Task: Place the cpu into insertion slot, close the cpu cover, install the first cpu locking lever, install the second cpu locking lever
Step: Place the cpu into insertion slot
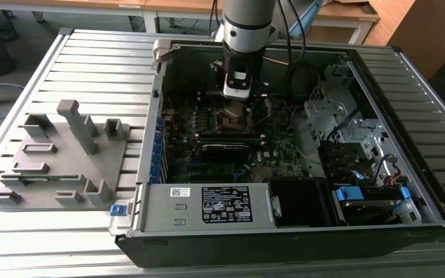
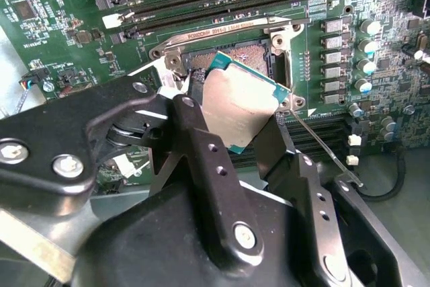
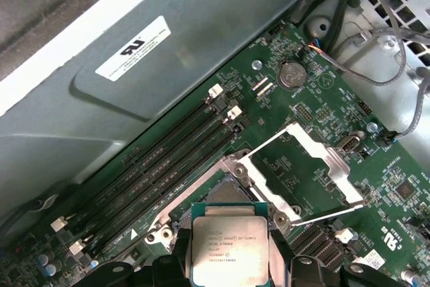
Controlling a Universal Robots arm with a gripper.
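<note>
A: Chip (image 3: 230,250) versus socket (image 3: 224,191)?
B: Held in the gripper (image 2: 235,115), tilted over the socket's edge, not seated.
A: Cover (image 3: 306,166)?
B: Lying open off one side of the socket; memory slots (image 3: 168,159) run along an adjoining side.
A: Rack (image 1: 60,162)?
B: Outside the case (image 1: 284,243), off the socket toward the exterior view's left.
</note>
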